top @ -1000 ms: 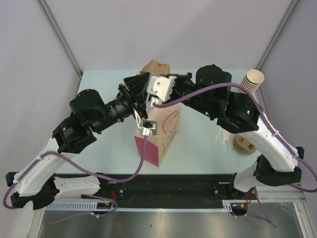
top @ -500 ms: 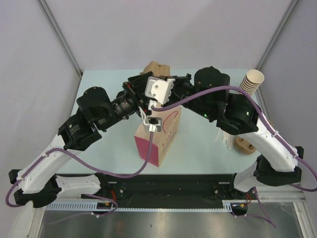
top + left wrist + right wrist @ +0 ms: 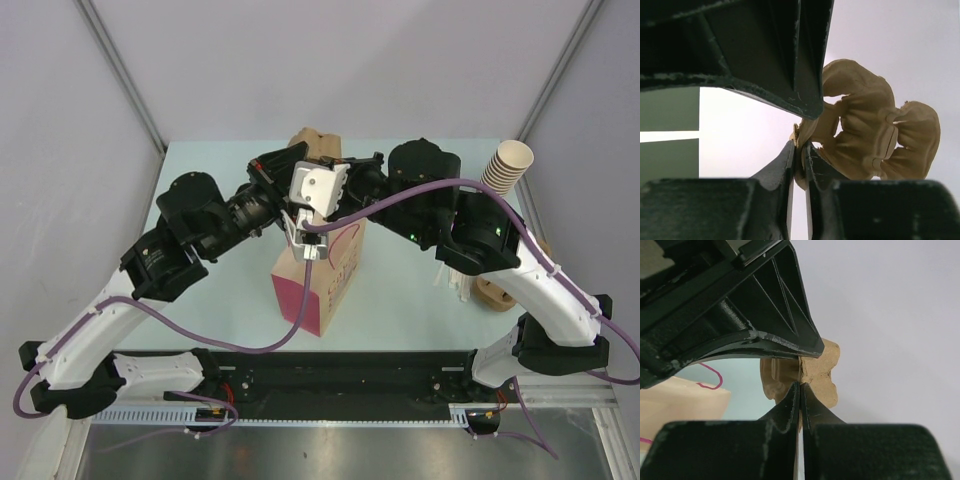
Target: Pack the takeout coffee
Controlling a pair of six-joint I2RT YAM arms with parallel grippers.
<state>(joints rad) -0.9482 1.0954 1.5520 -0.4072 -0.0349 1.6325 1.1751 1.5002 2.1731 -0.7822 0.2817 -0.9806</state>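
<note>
The brown moulded-pulp cup carrier (image 3: 318, 141) hangs in the air over the back of the tan and pink paper bag (image 3: 322, 275). My left gripper (image 3: 292, 168) is shut on the carrier's edge, as the left wrist view (image 3: 801, 148) shows, with the carrier (image 3: 867, 130) beyond the fingers. My right gripper (image 3: 347, 166) is shut on another edge of the carrier (image 3: 824, 371), its tips (image 3: 800, 386) pinching the pulp. No takeout coffee with a black lid is in view.
A stack of lidless tan cups (image 3: 510, 163) stands at the back right. White sticks (image 3: 455, 281) and a small brown piece (image 3: 492, 293) lie at the right. The bag's top (image 3: 682, 399) shows in the right wrist view. Grey walls enclose the table.
Both arms have shifted slightly with the carrier held between them. The left arm's elbow has moved right and toward the back; the right wrist has come a little left and down.
</note>
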